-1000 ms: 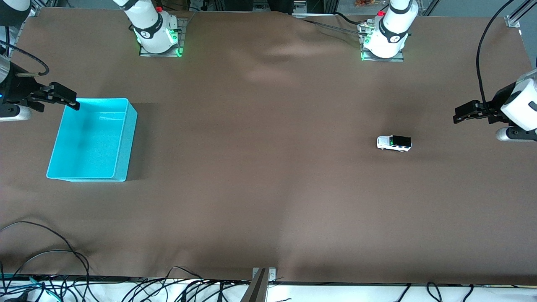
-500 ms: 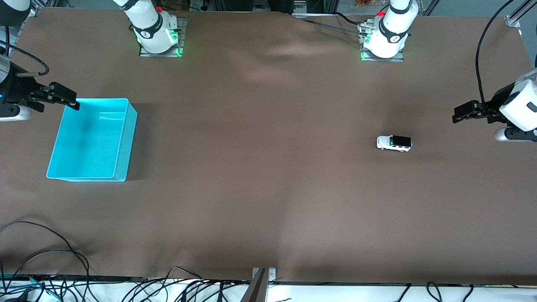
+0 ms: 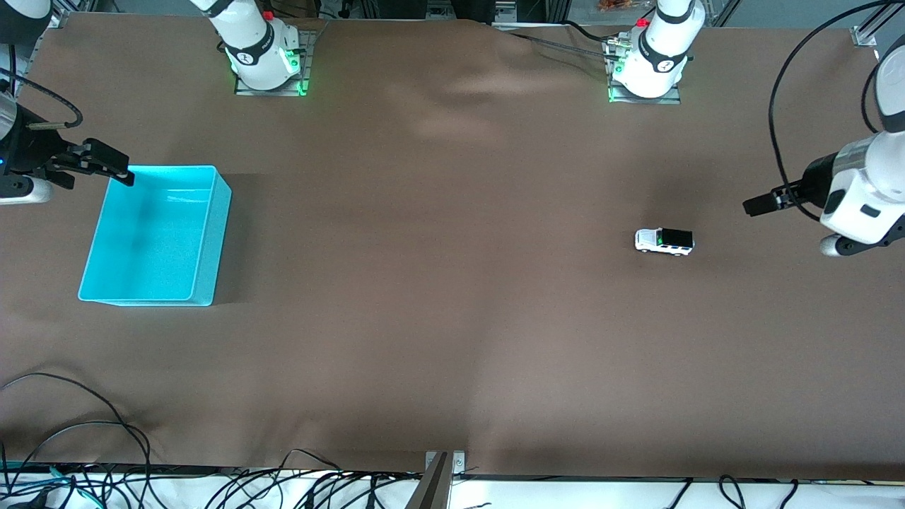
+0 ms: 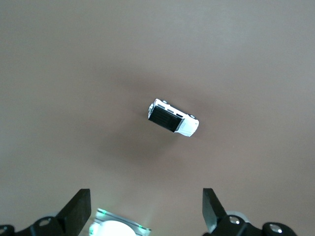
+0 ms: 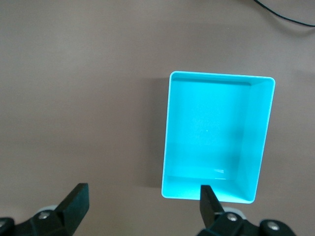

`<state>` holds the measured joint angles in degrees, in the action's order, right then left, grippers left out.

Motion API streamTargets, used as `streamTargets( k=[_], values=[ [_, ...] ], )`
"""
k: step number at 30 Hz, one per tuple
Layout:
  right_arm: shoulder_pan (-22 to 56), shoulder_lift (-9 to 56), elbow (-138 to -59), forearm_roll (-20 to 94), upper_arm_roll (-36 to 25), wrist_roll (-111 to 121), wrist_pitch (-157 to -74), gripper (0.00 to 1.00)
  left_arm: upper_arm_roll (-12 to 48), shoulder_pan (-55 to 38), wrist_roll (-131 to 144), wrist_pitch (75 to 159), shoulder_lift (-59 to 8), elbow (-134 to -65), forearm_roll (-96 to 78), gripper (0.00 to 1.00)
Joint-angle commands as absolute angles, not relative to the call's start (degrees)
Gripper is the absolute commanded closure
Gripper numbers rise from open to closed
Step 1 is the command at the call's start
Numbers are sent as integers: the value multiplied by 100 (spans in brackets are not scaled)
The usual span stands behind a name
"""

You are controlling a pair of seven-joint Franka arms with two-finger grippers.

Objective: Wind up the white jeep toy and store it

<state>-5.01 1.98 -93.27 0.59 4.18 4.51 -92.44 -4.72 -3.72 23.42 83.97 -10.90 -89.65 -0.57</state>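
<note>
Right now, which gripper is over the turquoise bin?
The right gripper, open over the empty turquoise bin's rim; the left gripper hangs open beside the white jeep toy.

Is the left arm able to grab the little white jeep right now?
Probably yes. The left gripper hangs open above the table toward its own end, and the white jeep toy stands alone on bare cloth with nothing between them.

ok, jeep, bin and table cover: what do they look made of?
White jeep toy: likely molded plastic, possibly die-cast; glossy white body, black roof, crisp hard edges.
Turquoise bin: probably plastic; uniform colour, thin walls, rounded corners, a soft sheen on its floor in the right wrist view.
Table cover: looks like matte brown fabric or paper sheet; no glare, shallow wrinkles near the arm bases.
</note>
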Motion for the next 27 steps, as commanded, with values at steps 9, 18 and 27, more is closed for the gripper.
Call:
streamTargets(
  k=[9,18,27],
  values=[
    [-510,220,-9229,53,413,510,-9229,0,-316,-422,5921,9051,-1213,-9895,-97,0],
    [-510,220,-9229,53,413,510,-9229,0,-202,-404,7610,10466,-1178,-11038,-70,0],
    [-510,220,-9229,53,413,510,-9229,0,-202,-387,8472,11671,-1195,-12005,-9,0]
  ],
)
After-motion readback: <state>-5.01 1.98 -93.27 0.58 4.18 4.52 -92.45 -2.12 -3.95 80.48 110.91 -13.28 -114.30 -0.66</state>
